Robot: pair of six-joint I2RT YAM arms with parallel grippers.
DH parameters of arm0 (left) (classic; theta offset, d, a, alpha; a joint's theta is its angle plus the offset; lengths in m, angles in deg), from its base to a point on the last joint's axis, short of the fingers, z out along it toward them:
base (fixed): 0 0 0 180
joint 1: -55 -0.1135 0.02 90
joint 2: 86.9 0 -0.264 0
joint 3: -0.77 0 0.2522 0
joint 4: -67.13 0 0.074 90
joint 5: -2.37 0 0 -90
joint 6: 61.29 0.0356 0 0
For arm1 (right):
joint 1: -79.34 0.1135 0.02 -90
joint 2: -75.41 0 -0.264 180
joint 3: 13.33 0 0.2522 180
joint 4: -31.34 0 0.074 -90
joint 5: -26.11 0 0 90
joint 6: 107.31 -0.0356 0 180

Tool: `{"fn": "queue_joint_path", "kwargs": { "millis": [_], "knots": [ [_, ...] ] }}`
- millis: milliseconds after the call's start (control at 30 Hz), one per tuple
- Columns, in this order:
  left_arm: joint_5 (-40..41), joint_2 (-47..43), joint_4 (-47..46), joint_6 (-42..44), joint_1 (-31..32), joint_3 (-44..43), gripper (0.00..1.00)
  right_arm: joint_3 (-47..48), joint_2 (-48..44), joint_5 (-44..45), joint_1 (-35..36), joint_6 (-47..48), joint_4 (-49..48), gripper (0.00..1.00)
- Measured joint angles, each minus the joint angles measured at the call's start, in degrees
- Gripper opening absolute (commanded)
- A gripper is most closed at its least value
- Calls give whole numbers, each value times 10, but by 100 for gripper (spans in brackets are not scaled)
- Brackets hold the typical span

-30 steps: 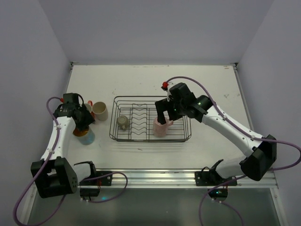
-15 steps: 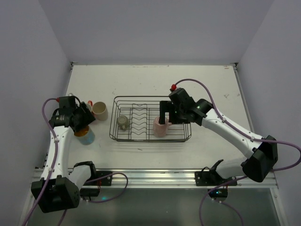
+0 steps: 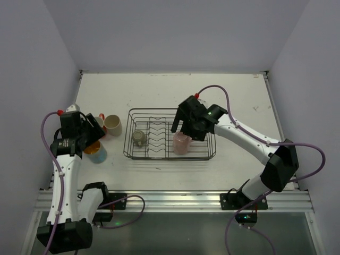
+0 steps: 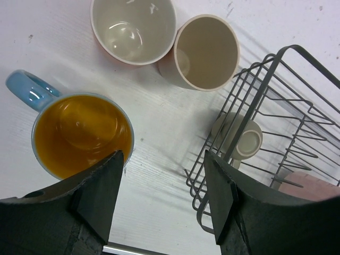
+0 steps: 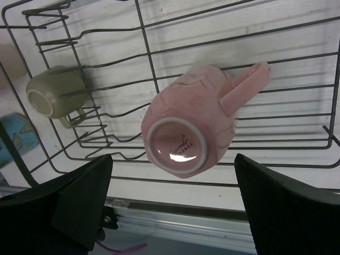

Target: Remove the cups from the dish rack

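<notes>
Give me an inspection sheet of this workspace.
Surface: white table, faint dark scuffs.
Job's things: dish rack holds pink mug and olive mug, bases showing; orange mug, beige mug, blue mug stand upright on table left of it.
Clutter: nothing seen.
Grippers: left gripper open, empty, over bare table; right gripper open, fingers either side of pink mug, gaps showing.
Cables: purple cables loop along both arms.
Surroundings: pale walls on three sides; metal rail at near edge.

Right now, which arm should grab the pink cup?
Right. The right claw, open, hangs above the pink cup in the dish rack; the left claw is off by the blue cup, outside it.
</notes>
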Motion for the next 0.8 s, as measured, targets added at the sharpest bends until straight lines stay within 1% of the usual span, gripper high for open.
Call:
{"fn": "queue_joint_path", "kwargs": {
  "millis": [233, 800],
  "knots": [
    [-20, -19, 1, 0, 0, -1, 67, 13, 37, 10, 0, -39, 23, 99],
    [-42, -26, 1, 0, 0, -3, 67, 23, 87, 14, 0, -49, 34, 99]
  ]
}}
